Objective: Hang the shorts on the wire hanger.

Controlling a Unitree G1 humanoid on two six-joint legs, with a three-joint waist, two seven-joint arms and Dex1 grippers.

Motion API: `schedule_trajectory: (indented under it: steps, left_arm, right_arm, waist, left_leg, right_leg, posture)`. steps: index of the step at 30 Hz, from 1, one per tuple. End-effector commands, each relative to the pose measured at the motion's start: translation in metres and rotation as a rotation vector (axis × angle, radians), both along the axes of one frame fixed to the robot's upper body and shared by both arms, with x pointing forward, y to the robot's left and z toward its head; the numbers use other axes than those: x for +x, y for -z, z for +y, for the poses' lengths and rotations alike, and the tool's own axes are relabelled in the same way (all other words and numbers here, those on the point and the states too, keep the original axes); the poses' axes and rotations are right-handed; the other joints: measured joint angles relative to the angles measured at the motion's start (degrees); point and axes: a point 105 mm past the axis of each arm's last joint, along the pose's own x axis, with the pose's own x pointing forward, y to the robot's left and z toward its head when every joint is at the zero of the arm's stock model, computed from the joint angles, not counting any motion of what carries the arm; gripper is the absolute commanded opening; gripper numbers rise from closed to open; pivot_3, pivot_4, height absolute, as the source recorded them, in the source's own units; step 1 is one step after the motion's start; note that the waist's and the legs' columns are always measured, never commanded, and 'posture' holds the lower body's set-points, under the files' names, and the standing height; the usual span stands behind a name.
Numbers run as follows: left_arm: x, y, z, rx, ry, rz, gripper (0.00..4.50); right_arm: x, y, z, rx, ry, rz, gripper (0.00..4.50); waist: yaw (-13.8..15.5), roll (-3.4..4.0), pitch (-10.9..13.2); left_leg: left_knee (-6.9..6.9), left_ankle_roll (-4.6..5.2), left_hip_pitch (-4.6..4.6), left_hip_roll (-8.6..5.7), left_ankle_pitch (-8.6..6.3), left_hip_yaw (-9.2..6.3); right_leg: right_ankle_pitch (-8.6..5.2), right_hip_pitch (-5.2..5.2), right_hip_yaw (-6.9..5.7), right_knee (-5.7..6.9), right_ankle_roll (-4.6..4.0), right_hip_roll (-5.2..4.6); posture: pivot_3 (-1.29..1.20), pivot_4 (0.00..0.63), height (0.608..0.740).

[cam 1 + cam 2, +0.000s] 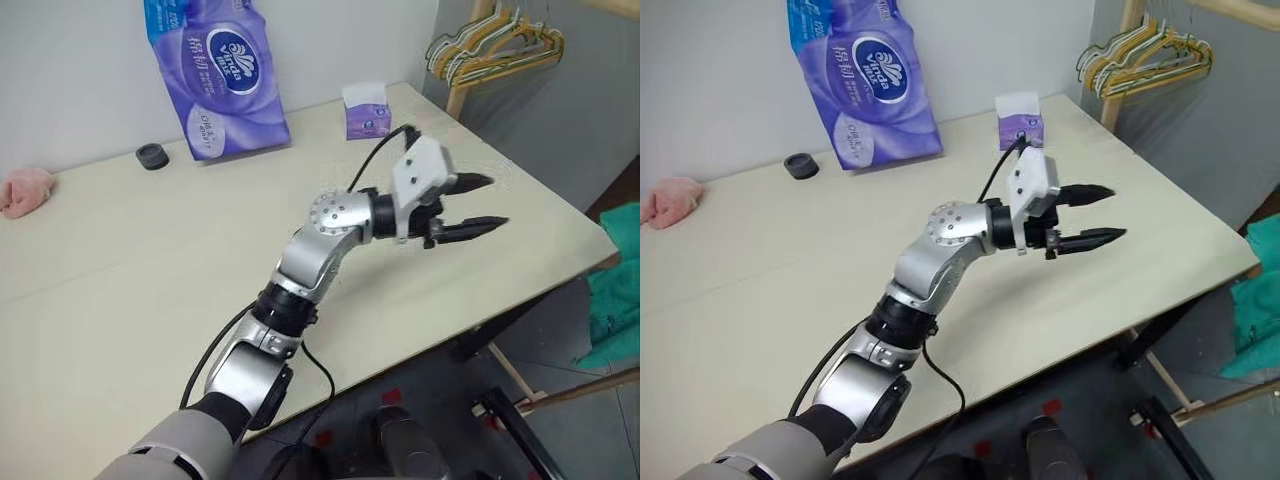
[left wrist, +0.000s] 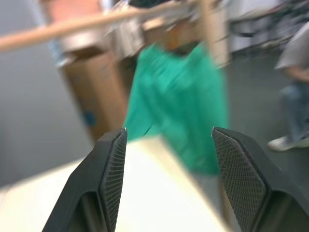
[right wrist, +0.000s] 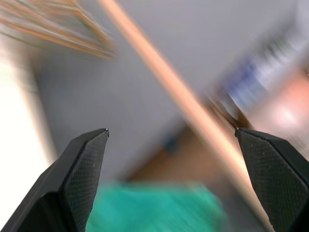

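The teal-green shorts (image 1: 615, 290) hang off a wooden rack beyond the table's right edge. My left gripper (image 1: 497, 202) reaches out level over the table's right side, pointing toward them with its fingers open and nothing between them. In the left wrist view the shorts (image 2: 178, 101) hang past the table corner, ahead of the open left gripper (image 2: 169, 140). In the right wrist view my right gripper (image 3: 171, 179) stands wide open and empty, with the shorts (image 3: 159, 208) low between its fingers and a wooden bar (image 3: 159, 72) above. Wire hangers are in view.
On the cream table (image 1: 150, 280) stand a purple tissue pack (image 1: 215, 75), a small tissue box (image 1: 366, 110), a black round cap (image 1: 152, 156) and a pink cloth (image 1: 25, 190). A bunch of hangers (image 1: 495, 45) hangs at the back right. A person (image 2: 294, 72) sits beyond the rack.
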Motion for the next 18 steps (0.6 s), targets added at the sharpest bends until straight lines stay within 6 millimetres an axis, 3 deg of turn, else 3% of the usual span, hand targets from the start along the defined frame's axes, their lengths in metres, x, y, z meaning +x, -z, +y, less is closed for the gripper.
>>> schedule_trajectory:
  steps: [1,3,5,8,11,14,18]
  left_arm:
    - [0.024,-0.005,0.040,-0.047,-0.265,0.004,2.97]
    - [0.040,0.009,0.076,-0.075,-0.480,0.083,2.97]
    - [0.051,0.029,0.126,-0.100,-0.765,0.133,2.97]
    - [0.054,0.045,0.172,-0.181,-1.038,0.221,2.97]
    - [0.046,0.067,0.227,-0.081,-1.392,0.142,2.97]
    - [0.021,0.087,0.262,-0.058,-1.559,0.116,2.97]
    - [0.005,0.097,0.276,-0.089,-1.604,0.128,2.97]
  right_arm:
    - [0.009,0.029,0.068,-0.029,-0.251,-0.024,4.48]
    - [0.015,0.057,0.101,0.043,-0.361,-0.025,4.48]
    - [0.020,0.088,0.132,0.122,-0.449,-0.017,4.48]
    - [0.026,0.115,0.150,0.175,-0.486,-0.036,4.48]
    - [0.035,0.142,0.174,0.286,-0.547,-0.015,4.48]
    - [0.051,0.161,0.193,0.397,-0.570,-0.002,4.48]
    - [0.064,0.176,0.210,0.418,-0.599,0.022,4.48]
  waist:
    - [0.8,0.30,-0.2]
    - [1.8,0.31,-0.3]
    - [2.5,0.01,-0.8]
    - [5.0,-0.32,-1.1]
    - [8.0,-1.06,-1.7]
    - [10.0,-1.61,-2.4]
    - [12.4,-1.83,-2.5]
  left_leg:
    - [0.11,0.00,-0.05,0.01,0.01,-0.12]
    - [0.59,-0.20,-0.37,0.12,0.14,-0.32]
    - [0.67,-0.21,-0.41,0.12,0.14,-0.34]
    - [0.69,-0.23,-0.46,0.08,0.13,-0.41]
    - [0.71,-0.22,-0.51,-0.06,0.13,-0.48]
    - [0.63,-0.25,-0.48,-0.05,0.11,-0.61]
    - [0.63,-0.28,-0.44,-0.05,0.11,-0.62]
  right_leg:
    - [0.04,-0.05,-0.08,0.06,-0.03,0.01]
    - [0.19,-0.30,-0.32,0.23,-0.26,0.05]
    - [0.41,-0.35,-0.36,0.26,-0.58,0.02]
    - [0.43,-0.40,-0.44,0.20,-0.62,-0.08]
    - [0.52,-0.40,-0.56,0.09,-0.69,-0.23]
    - [0.57,-0.36,-0.69,-0.03,-0.77,-0.19]
    - [0.72,-0.36,-0.81,-0.04,-1.01,-0.21]
  posture:
    - [-0.21,0.100,0.740]
    - [-0.16,0.088,0.740]
    - [-0.14,0.083,0.740]
    - [-0.11,0.078,0.740]
    - [-0.05,0.068,0.740]
    - [0.00,0.063,0.740]
    - [0.04,0.062,0.740]
